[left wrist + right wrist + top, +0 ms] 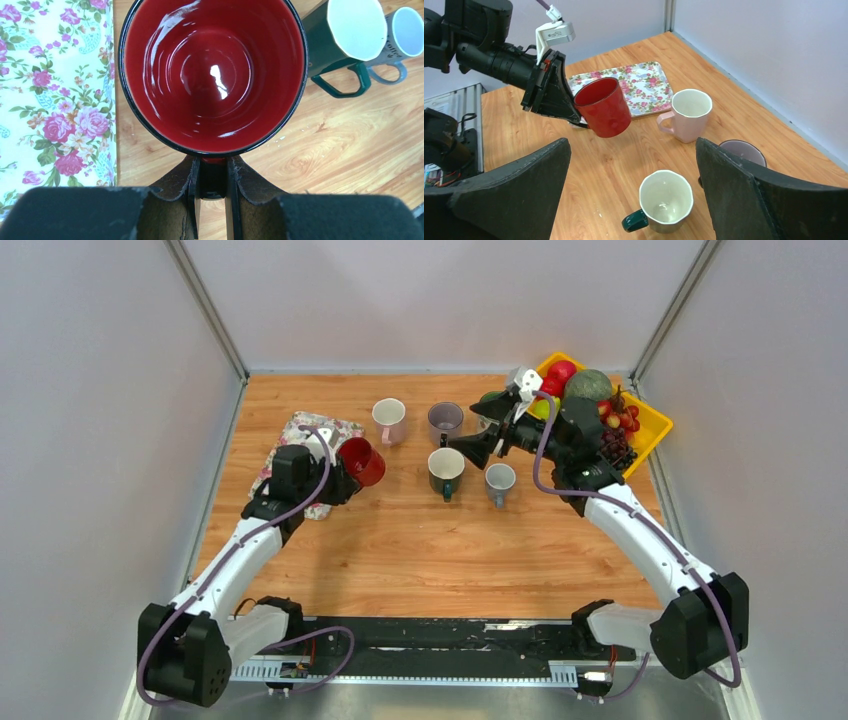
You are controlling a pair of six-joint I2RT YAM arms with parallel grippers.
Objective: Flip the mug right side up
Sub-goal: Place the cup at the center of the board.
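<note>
Red mug [212,75] in left gripper [212,172]

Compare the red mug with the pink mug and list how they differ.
The red mug is glossy red inside and out; the pink mug is pale pink with a white interior. The red mug hangs tilted above the table, its handle pinched by the left gripper; the pink mug stands upright on the table, untouched. The red mug's rim is round, the pink mug's faceted. Both are empty.
</note>
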